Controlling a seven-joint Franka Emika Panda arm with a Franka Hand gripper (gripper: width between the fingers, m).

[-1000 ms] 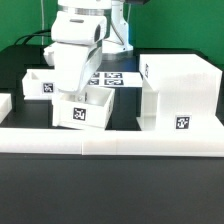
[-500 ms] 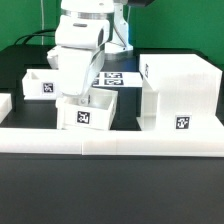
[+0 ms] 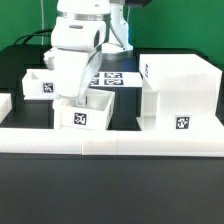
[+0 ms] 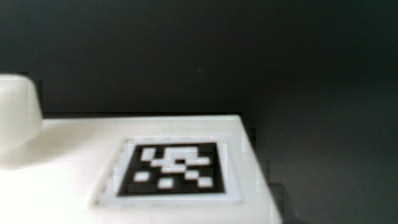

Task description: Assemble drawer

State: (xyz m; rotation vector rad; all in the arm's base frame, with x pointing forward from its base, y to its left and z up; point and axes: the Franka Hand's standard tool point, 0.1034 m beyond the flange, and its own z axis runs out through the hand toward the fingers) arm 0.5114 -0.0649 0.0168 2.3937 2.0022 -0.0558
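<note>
A small white drawer tray (image 3: 95, 110) with a tag on its front stands just behind the front rail, to the exterior view's left of the big boxy housing (image 3: 180, 90). My gripper (image 3: 76, 98) reaches down onto this tray's rear left part and grips the tray. The wrist view shows a tagged white face of the tray (image 4: 178, 165) very close, with a rounded white knob-like shape (image 4: 15, 115) beside it and no fingers. A second small tray (image 3: 38, 85) stands further back on the left.
The long low white border rail (image 3: 120, 137) runs along the front, with a piece at the far left (image 3: 4, 105). The marker board (image 3: 112, 78) lies flat behind the arm. A narrow dark gap separates the front tray from the housing.
The arm and the front tray shifted slightly right, then back left. The tray now sits a touch lower in view. The housing and the other tray have not moved.
</note>
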